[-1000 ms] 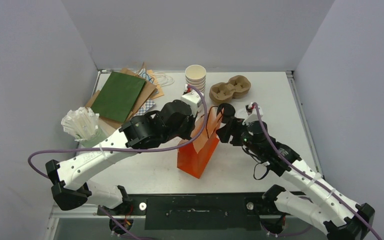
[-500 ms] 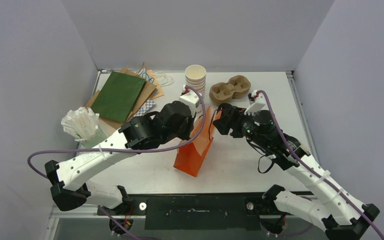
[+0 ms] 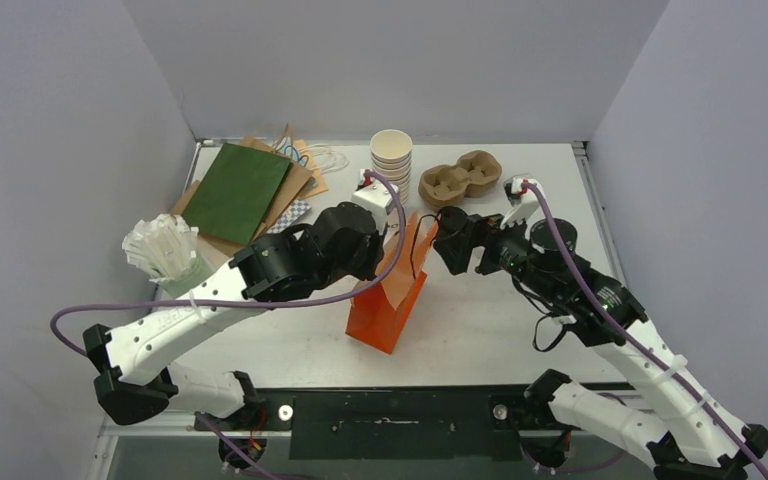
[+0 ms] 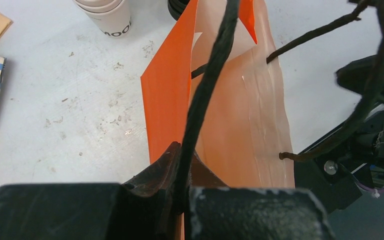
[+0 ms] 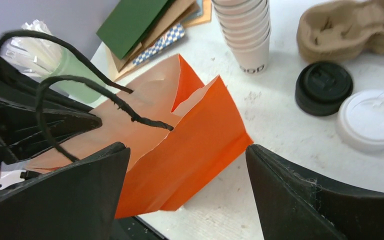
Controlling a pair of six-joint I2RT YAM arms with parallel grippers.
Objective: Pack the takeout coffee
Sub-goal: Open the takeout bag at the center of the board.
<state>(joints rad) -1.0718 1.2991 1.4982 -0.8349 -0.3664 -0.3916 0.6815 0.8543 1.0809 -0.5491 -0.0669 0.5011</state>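
Overhead, the orange paper bag [image 3: 390, 305] leans at the centre of the table [image 3: 480, 330], its mouth between both arms. The left gripper [image 3: 390, 238] sits at the bag's upper left rim. The right gripper [image 3: 444, 243] hangs just right of the mouth, jaws spread. A stack of lidless cups [image 3: 391, 155] and a brown cup carrier [image 3: 460, 178] sit at upper centre.

From the left wrist, the jaws are pressed together, pinching the bag's rim where a black cord handle [image 4: 205, 90] rises.

From the right wrist, both fingers [image 5: 55, 200] stand wide apart at the lower corners, with the bag in the middle of the frame. Whether they touch it I cannot tell. A black lid [image 5: 323, 87] and a white lid [image 5: 372, 120] lie at right. I cannot tell from any view where the takeout coffee is.
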